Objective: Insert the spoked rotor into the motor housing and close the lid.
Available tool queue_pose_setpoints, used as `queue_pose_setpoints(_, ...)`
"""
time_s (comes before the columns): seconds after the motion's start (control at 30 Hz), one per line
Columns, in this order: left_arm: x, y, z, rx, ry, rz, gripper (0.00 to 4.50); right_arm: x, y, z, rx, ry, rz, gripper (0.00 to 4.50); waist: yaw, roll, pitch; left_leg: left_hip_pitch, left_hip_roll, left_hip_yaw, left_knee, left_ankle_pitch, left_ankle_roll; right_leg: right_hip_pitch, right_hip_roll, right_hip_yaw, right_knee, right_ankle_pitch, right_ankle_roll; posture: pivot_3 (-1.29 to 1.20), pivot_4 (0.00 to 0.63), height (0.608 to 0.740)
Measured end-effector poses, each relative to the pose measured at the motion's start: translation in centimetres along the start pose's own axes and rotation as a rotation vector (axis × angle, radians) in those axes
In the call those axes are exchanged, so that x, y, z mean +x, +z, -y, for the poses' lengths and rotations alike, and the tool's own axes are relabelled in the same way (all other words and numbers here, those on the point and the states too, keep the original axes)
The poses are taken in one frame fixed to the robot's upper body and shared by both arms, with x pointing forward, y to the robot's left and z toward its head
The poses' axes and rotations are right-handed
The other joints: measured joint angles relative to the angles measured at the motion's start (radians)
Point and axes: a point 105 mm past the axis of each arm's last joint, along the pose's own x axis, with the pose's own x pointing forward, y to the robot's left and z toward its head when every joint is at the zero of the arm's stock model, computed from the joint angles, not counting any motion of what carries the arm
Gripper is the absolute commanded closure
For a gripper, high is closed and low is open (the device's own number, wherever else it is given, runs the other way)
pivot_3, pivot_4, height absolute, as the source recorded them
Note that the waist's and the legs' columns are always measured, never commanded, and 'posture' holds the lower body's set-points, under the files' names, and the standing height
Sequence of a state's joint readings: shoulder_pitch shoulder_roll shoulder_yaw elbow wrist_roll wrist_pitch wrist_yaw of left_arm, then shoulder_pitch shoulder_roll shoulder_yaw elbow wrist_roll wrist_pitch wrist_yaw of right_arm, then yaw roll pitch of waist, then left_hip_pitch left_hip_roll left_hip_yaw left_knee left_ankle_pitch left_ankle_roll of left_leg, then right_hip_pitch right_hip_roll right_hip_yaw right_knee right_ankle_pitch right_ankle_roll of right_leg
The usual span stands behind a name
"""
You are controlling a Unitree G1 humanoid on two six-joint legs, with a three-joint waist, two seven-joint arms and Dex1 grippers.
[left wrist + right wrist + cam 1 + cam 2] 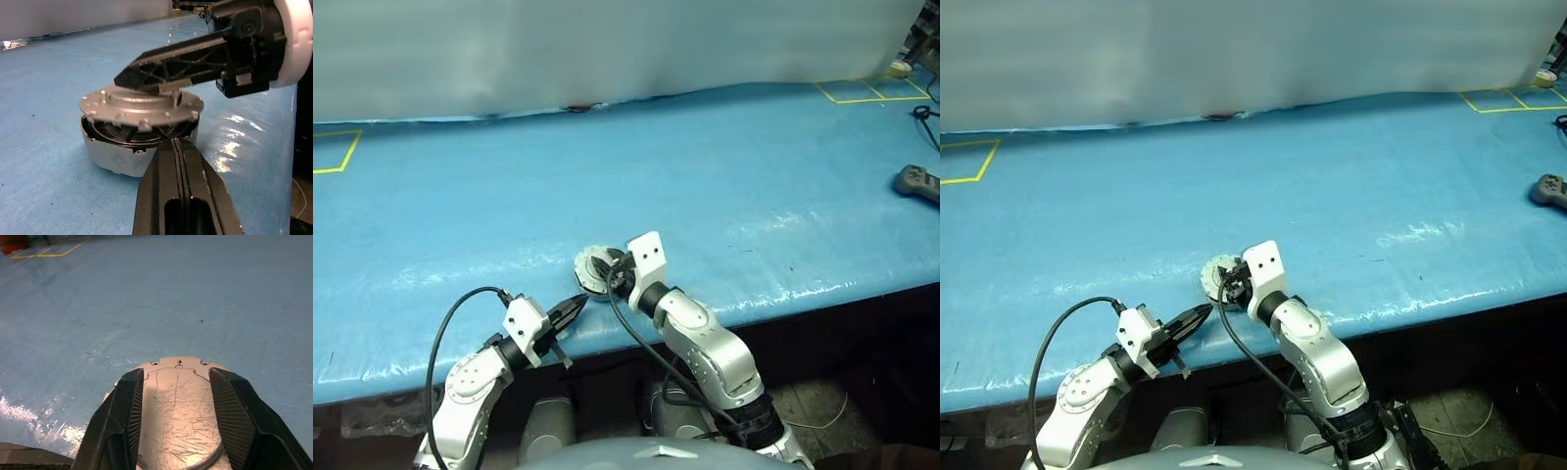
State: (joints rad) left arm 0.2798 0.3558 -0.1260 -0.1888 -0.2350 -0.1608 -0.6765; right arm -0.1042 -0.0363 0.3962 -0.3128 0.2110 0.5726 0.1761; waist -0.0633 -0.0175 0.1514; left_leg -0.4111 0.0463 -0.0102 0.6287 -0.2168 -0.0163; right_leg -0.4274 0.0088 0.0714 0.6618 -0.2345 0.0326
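The motor housing [117, 159], a shallow silver cup, stands on the blue table close to its front edge. The lid [142, 105] lies on top of it, plain face up and tilted, leaving a gap on the near side. Thin silver bars and a dark ring show through that gap [146, 133]; I cannot tell whether they are the spoked rotor. My right gripper [176, 375] is open, its fingers [122, 421] spread over the lid's [176, 416] top face. My left gripper [180, 145] is shut and empty, its tip just before the housing's rim, to the housing's [595, 266] left and nearer the table's edge.
The blue table [705, 176] stretches far back to a white sheet. Its front edge [783, 299] runs right beside the housing. A grey handheld controller [915, 181] lies at the far right. Yellow tape squares [871, 90] mark the back corners.
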Motion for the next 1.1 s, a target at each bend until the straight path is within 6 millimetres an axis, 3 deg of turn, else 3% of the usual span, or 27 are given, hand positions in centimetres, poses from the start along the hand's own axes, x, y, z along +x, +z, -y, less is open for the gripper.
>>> queue_pose_setpoints(0.17,0.1,0.1,-0.1,0.005,0.0,0.004,4.5,-0.1,0.4,-0.6,-0.019,0.022,0.009,0.03,0.0,0.0,0.0,0.0,0.0,0.0,0.0,0.0,0.0,0.0,0.0,0.0,0.0,0.0,0.0,0.0,0.15,0.74)
queue_pose_setpoints(0.47,0.0,0.0,0.0,0.003,-0.003,0.0,4.5,-0.1,0.9,-0.8,-0.023,0.017,0.022,0.03,0.0,-0.001,-0.001,0.0,0.0,0.0,0.0,0.0,0.0,0.0,0.0,0.0,0.0,0.0,0.0,0.0,0.15,0.74)
queue_pose_setpoints(0.9,-0.1,-0.2,0.1,-0.005,-0.004,-0.008,4.5,0.4,-1.0,0.3,-0.039,-0.028,-0.024,0.03,0.0,-0.002,-0.002,0.001,0.0,0.0,0.0,0.0,0.0,0.001,0.0,0.0,0.0,0.0,0.0,0.0,0.15,0.74)
queue_pose_setpoints(1.1,-0.2,-0.2,0.1,-0.007,-0.003,-0.009,4.5,0.7,-1.1,0.1,-0.037,-0.024,-0.015,1.46,0.001,-0.003,-0.003,0.001,0.0,0.0,0.001,0.0,0.0,0.001,0.0,0.0,0.001,0.0,0.0,0.0,0.15,0.74)
